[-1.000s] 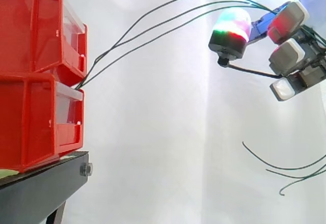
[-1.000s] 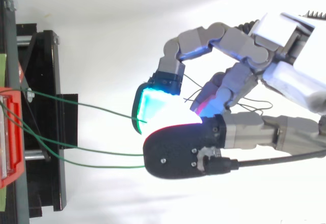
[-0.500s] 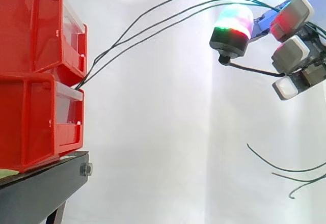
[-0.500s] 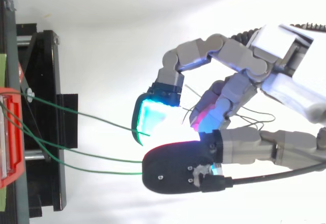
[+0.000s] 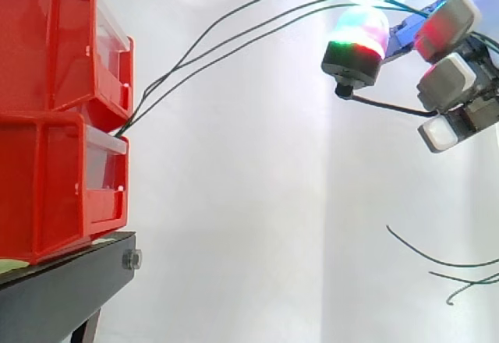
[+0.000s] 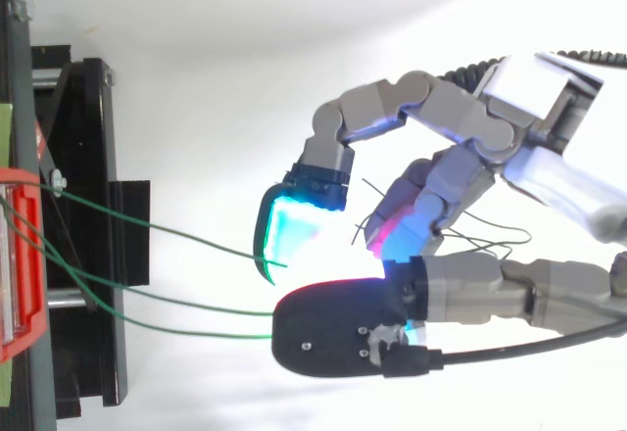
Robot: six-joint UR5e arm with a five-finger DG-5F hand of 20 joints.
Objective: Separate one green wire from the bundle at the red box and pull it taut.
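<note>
The robot hand (image 5: 448, 78) sits high at the right of the side view, well away from the two stacked red bins (image 5: 54, 117) on their black stand (image 5: 62, 288). Its fingers are curled and closed on the green wires (image 6: 196, 301). Three strands leave the gap between the bins and climb in long arcs into the grasp. In the top view, the upper strand (image 6: 196, 236) runs apart from the other two and meets the cyan-glowing pad (image 6: 289, 230), while the lower pair passes under the dark-backed pad beside it. I cannot tell whether the fingers pinch one strand alone or all three. Compared with a second ago, the robot hand has barely moved. The arcs sit about where they were, and the loose tails (image 5: 437, 263) hanging below have slid toward the right edge. So no pull is under way to draw the three strands along. They also still bow rather than run straight. As I judge it, neither half of the task is done: no single wire is clearly freed, and none is taut. The upper strand, already standing off from its neighbours, looks the likeliest to be singled out.
</note>
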